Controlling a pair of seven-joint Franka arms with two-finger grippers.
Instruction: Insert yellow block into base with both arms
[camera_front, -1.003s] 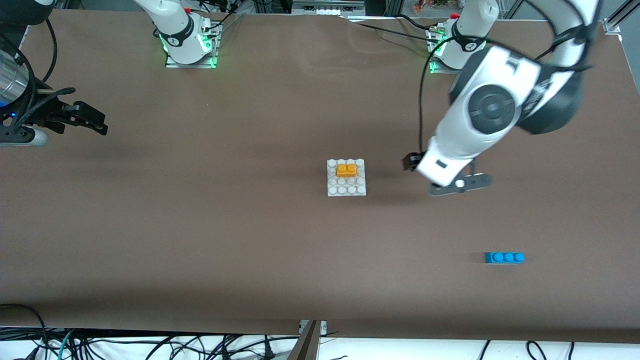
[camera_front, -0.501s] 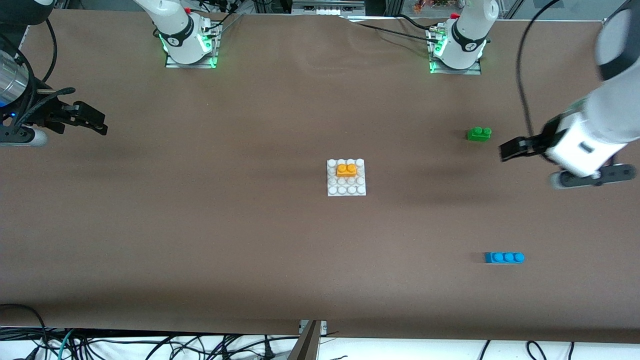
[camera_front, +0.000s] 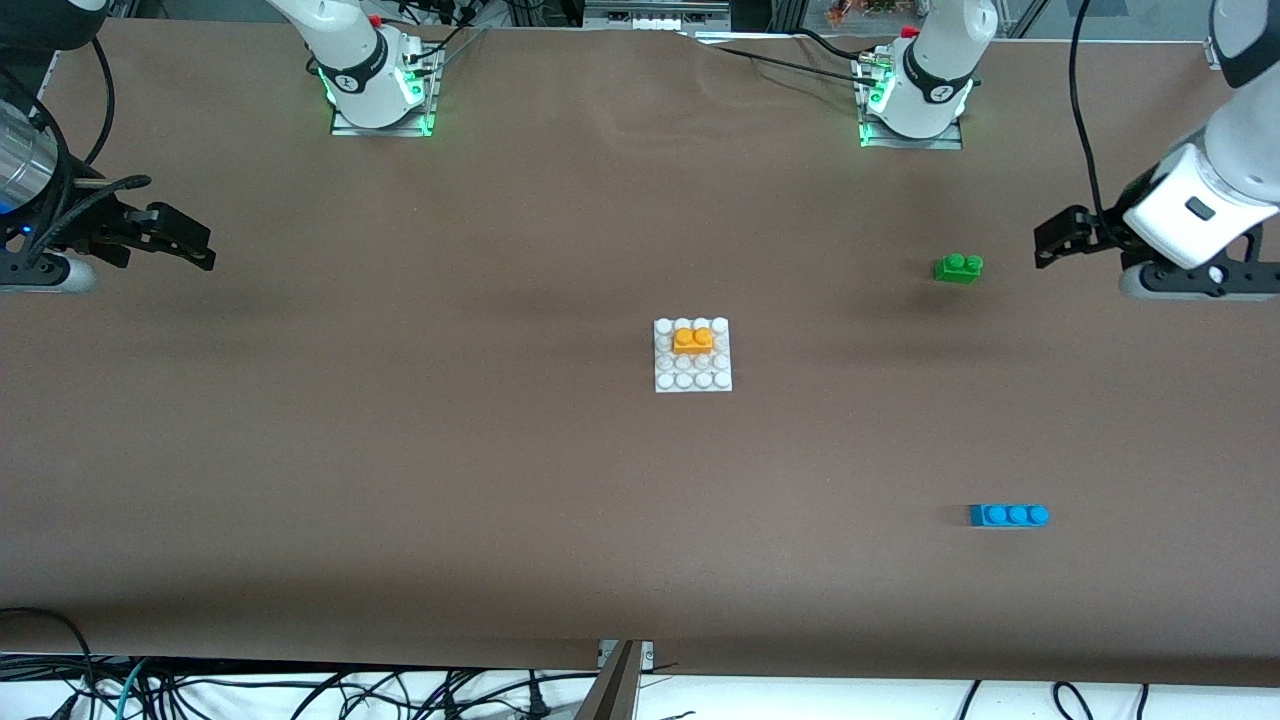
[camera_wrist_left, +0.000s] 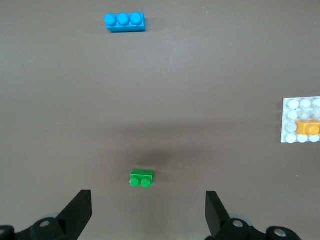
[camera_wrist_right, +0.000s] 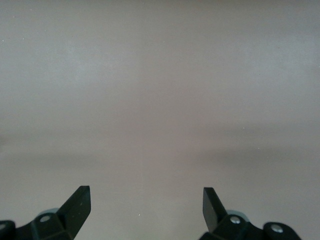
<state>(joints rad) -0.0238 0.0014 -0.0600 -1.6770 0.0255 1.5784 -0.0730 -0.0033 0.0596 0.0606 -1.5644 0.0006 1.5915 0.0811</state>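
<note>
- The small orange-yellow plastic brick (camera_front: 693, 340), with 2 round studs on top, sits pressed onto the flat white square plastic plate (camera_front: 692, 372), which carries a 4x4 grid of round studs. The brick covers studs in the rows farther from the front camera, and the plate lies near the middle of the table.
- The brown matte table cover (camera_front: 500, 480) looks smooth and slightly wrinkled between the bases.
- A green 2-stud plastic brick (camera_front: 958, 267) lies toward the left arm's end, farther from the front camera than the plate. A blue 3-stud plastic brick (camera_front: 1008, 515) lies nearer to that camera.
- Nothing rests between the bricks and the plate.
- The left gripper (camera_wrist_left: 149, 212) hangs over the table beside the green brick, its fingers spread wide and holding nothing.
- The right gripper (camera_wrist_right: 146, 207) hangs over bare table at the right arm's end, waiting, fingers wide apart and empty.
</note>
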